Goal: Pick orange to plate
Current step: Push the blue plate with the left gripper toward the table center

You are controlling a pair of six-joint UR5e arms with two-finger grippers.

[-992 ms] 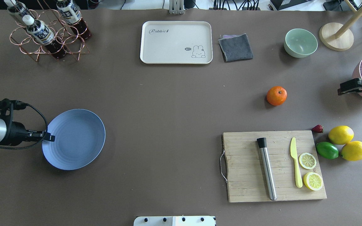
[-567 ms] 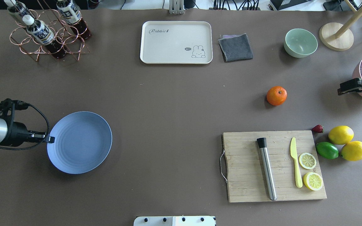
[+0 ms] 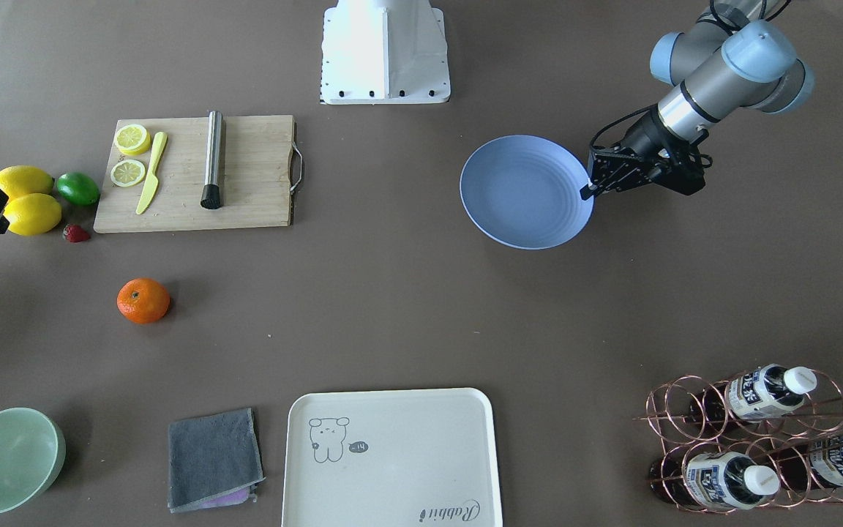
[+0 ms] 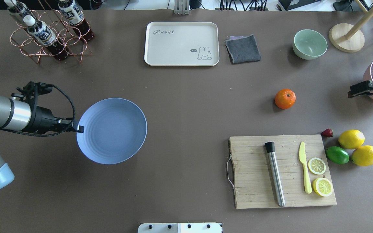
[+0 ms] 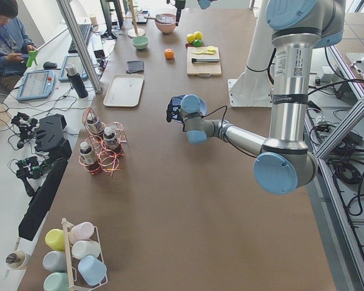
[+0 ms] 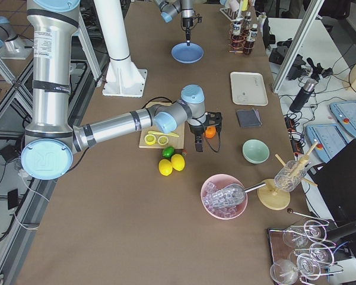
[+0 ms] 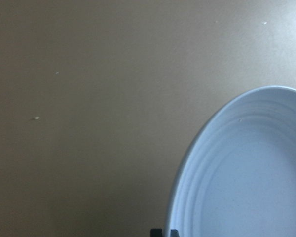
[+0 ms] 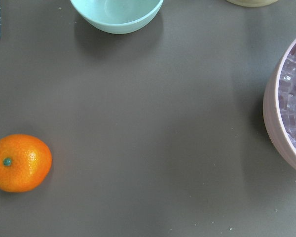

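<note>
We have the left claw (image 4: 77,128) pressed together on the near rim of the plate (image 4: 115,134). The blue disc reaches out from its fingertips toward the middle of the table. It is empty and, by the shadow under it, seems held well clear of the tabletop. In the left wrist view the rim runs right up to the fingertips at the bottom edge.

The orange (image 4: 285,98) sits alone on the bare table, touching nothing. From the left claw it lies straight on past the far rim of the plate and well apart. From the right claw (image 4: 355,90) it is near, a short way ahead of the fingertips toward the table's middle. In the right wrist view it shows low and to the left, stem dot facing up, with the pale green bowl (image 8: 116,15) beyond it and the pink ice bowl (image 8: 286,123) off on the other side.

The right claw's fingers look spread, and it holds nothing.

We judge the next move turns on this: the right arm is much the nearer to the fruit. The orange is round, so no axis dictates the grip, and open table all round it leaves the fingers room. The plate and the fruit are still far apart, and that gap must be closed from one side or the other.
</note>
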